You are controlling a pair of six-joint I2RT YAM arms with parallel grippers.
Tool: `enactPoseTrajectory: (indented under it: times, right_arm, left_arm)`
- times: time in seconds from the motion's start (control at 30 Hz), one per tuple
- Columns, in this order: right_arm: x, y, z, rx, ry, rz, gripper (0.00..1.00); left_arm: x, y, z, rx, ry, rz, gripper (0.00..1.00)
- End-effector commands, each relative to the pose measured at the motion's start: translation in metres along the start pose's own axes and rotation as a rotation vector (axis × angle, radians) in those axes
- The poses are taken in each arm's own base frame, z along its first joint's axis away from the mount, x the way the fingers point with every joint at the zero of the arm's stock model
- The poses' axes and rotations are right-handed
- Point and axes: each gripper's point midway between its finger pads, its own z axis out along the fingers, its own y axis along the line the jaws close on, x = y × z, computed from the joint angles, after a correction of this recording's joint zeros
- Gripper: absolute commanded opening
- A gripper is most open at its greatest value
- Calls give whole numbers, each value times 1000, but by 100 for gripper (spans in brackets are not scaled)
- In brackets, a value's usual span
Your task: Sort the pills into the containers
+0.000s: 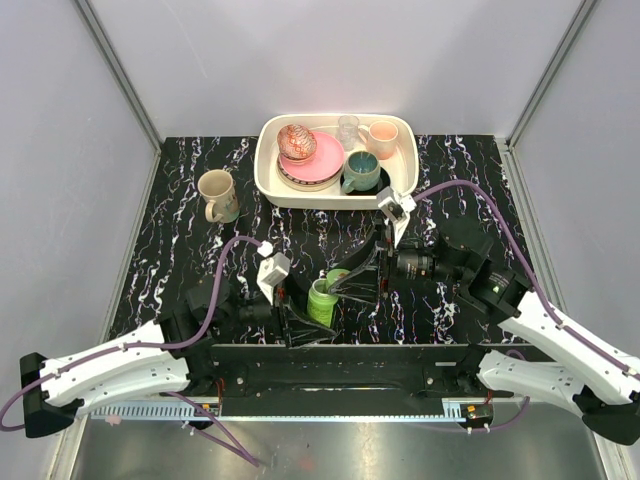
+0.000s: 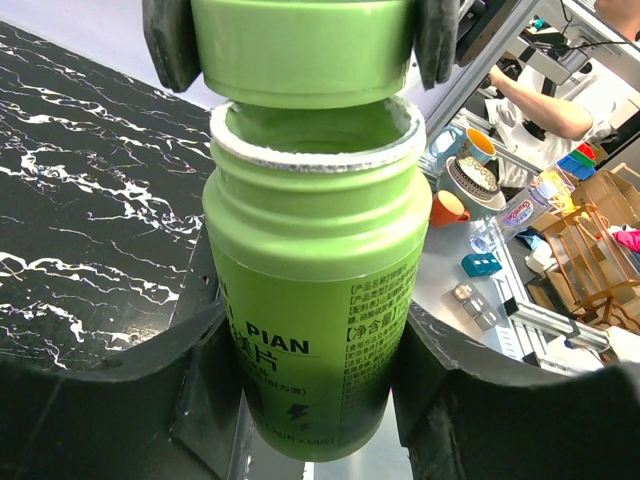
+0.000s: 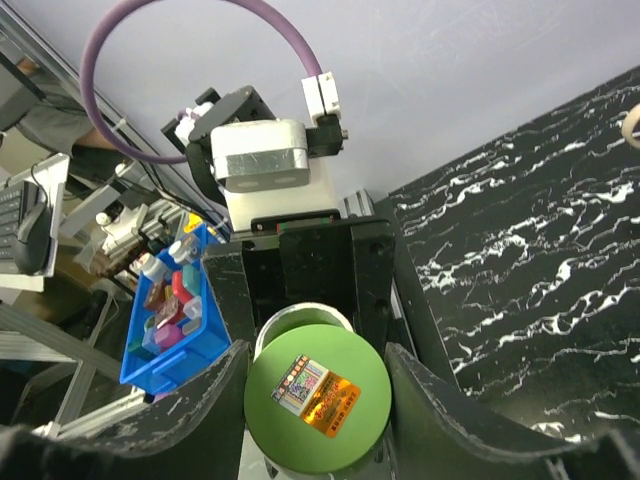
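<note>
Clearly, the left gripper [image 2: 315,390] clamps the small green cylindrical plastic bottle [image 2: 310,250] while the right gripper [image 3: 316,395] pinches its round green plastic cap [image 3: 290,425] just above the open mouth.

The left arm [image 1: 110,370] reaches in from the near-left corner of the counter [image 1: 180,230]. Its left gripper [image 2: 310,400] is clamped on the body of a green bottle [image 2: 310,270]. The right arm [image 1: 560,335] bends in from the near-right corner, and its right gripper [image 3: 318,398] pinches the green cap [image 3: 315,395] just above the bottle's open neck.
</note>
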Motion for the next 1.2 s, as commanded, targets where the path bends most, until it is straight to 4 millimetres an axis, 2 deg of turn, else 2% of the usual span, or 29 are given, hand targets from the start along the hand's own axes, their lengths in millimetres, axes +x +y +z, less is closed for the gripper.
enactPoseTrajectory:
  times: [0.0,0.13,0.33,0.4,0.67,0.9,1.17]
  right_arm:
    - [3,-4,-4,49,44,-9,0]
    - [1,-20,-6,146,34,-10,0]
    - [-12,-60,-12,396,-5,17,0]
    - [-11,-64,-13,423,11,20,0]
    - [-7,-60,-19,420,39,2,0]
    - [-18,-49,-28,411,-3,-7,0]
    - [-8,-41,-25,363,56,11,0]
  left_arm:
    - [-35,-19,-4,47,-101,72,0]
    - [-31,-15,-3,22,-65,74,0]
    - [-25,-12,2,8,-8,66,0]
    - [-22,-9,3,1,8,64,0]
    - [-18,-3,2,-31,29,66,0]
    - [-13,3,1,-56,46,67,0]
    - [-10,7,-3,-85,59,66,0]
